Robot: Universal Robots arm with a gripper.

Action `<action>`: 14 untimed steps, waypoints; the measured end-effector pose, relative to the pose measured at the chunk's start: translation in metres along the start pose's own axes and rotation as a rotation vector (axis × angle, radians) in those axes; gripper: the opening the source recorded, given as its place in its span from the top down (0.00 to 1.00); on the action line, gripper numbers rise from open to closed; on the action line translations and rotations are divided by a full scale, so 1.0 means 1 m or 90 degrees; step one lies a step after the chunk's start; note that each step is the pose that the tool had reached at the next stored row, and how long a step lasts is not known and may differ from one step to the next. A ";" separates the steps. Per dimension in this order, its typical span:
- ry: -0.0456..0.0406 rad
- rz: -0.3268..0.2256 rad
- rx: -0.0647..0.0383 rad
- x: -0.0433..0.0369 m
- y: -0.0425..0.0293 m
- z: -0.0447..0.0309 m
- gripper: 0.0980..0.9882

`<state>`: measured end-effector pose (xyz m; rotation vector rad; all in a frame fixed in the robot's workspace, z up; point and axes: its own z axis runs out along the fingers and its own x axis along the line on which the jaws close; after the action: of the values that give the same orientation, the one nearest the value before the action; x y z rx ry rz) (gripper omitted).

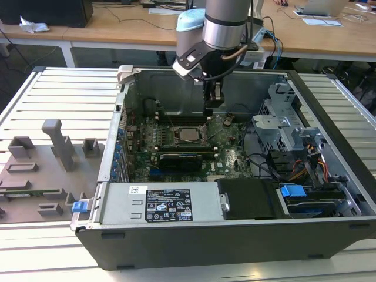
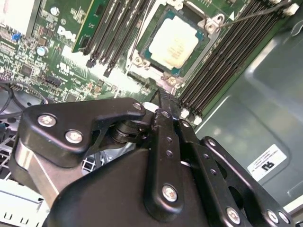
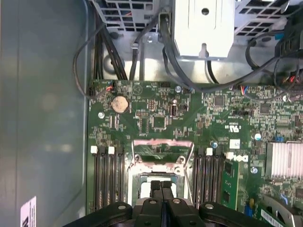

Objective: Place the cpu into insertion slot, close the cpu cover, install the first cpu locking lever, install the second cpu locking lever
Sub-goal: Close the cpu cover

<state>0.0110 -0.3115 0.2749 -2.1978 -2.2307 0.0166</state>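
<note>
My claw (image 3: 162, 184) is pinched narrow, its two black fingers (image 3: 155, 190) pressed side by side with nothing between them. In the exterior view it (image 1: 210, 109) hangs pointing down inside the open black and grey computer case (image 1: 194, 238), close to the back wall and just above the green motherboard (image 1: 232, 155). The small flat square cpu with its silver-grey metal top (image 2: 173, 43) already lies in the square black insertion slot (image 2: 176, 72), flat and level, between the banks of long black memory slots (image 2: 222, 56); in the exterior view it (image 1: 189, 135) sits just in front of my fingertips. The thin silver square-framed cpu cover (image 3: 163, 144) is swung open off the chip, and through its large opening I see the board behind it. My fingertips hover right at the slot's edge, on the cover's side; I cannot tell whether they touch anything. The case rests on a slatted silver bench (image 1: 59, 88).
</note>
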 end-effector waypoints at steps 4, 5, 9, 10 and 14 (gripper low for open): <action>0.0000 0.000 0.000 -0.0001 0.0057 -0.0001 0.99; 0.0000 0.000 0.000 -0.0001 0.0067 -0.0001 0.99; 0.0000 0.000 0.000 -0.0002 0.0122 -0.0002 0.99; 0.0000 0.000 0.000 -0.0002 0.0130 -0.0002 0.99; 0.0000 0.000 0.000 -0.0003 0.0169 -0.0002 0.99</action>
<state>0.0279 -0.3115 0.2749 -2.1978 -2.2306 0.0166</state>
